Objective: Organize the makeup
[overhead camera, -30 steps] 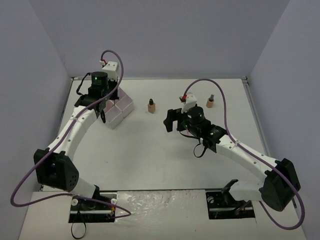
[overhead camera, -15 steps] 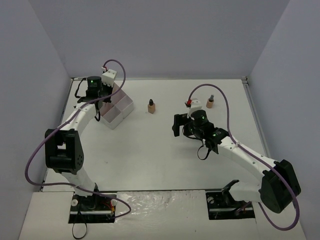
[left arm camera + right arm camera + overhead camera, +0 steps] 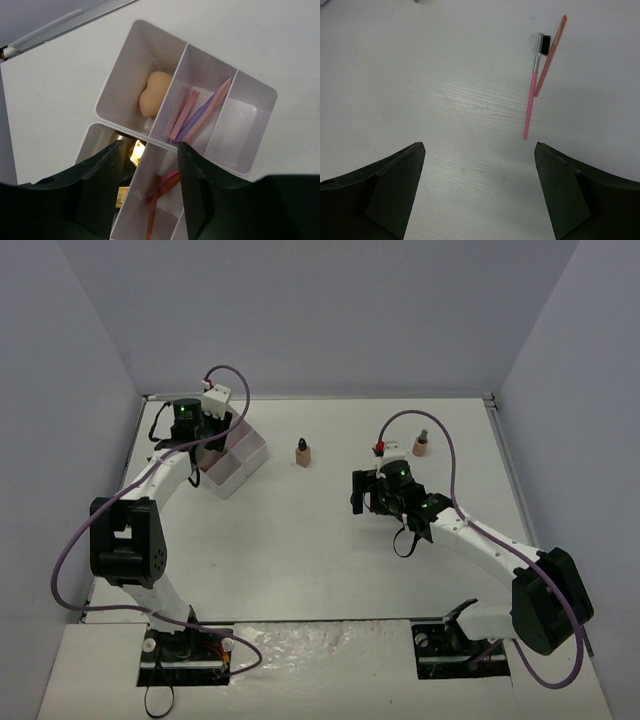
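In the left wrist view my left gripper (image 3: 150, 150) hangs open just above the white box (image 3: 116, 70), with nothing between its fingers. Under it lie red and pink sticks (image 3: 159, 194) in one compartment, and gold lipstick tubes (image 3: 120, 196) in the one beside it. Further compartments hold a beige sponge (image 3: 155, 93) and pink and purple sticks (image 3: 199, 114). My right gripper (image 3: 480, 150) stands open and empty low over the bare table. A pink brush (image 3: 532, 97) and a salmon stick (image 3: 550, 55) lie just ahead of it. Two tan bottles (image 3: 301, 451) (image 3: 420, 445) stand upright at the back.
The white box (image 3: 235, 458) sits at the back left, near the left wall, with the left arm (image 3: 160, 480) reaching over it. The right arm (image 3: 470, 540) stretches from the near right toward the table's middle. Cables loop above both wrists.
My left gripper has opened over the box, and red and pink sticks now lie below it. The right gripper has shifted a little right and narrowed slightly.
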